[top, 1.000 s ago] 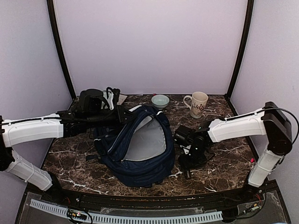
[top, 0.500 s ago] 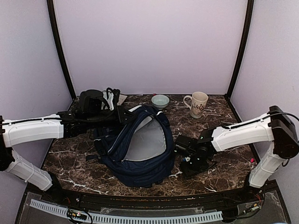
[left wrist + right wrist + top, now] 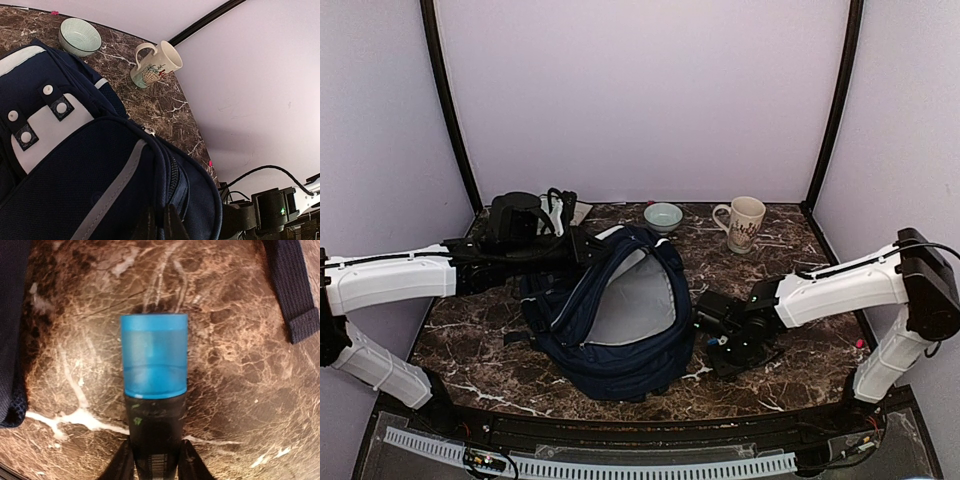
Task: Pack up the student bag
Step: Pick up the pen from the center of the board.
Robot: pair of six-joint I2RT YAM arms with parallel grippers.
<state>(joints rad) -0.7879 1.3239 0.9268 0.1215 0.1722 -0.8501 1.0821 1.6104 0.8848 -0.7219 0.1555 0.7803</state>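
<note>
At 3 o'clock of student bag | right gripper clamps glue stick (blue cap) | left gripper pinches bag.

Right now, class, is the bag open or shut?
Open: the bag gapes in the top view, its grey lining exposed.

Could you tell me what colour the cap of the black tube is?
Cap: translucent blue, best in the right wrist view.
</note>
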